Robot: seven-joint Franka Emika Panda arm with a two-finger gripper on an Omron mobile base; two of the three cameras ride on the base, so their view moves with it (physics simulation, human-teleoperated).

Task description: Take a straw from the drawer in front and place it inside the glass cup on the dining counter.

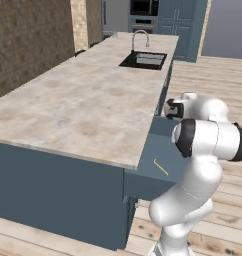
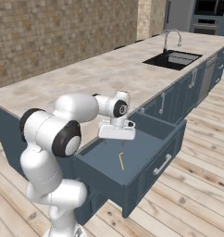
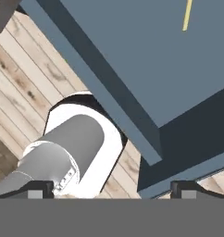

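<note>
A robot's gripper (image 2: 121, 140), fingers spread and holding nothing, hangs above the open drawer (image 2: 151, 178) of the dining counter (image 1: 83, 100), where 1 straw (image 2: 121, 161) lies flat on the drawer floor.
</note>
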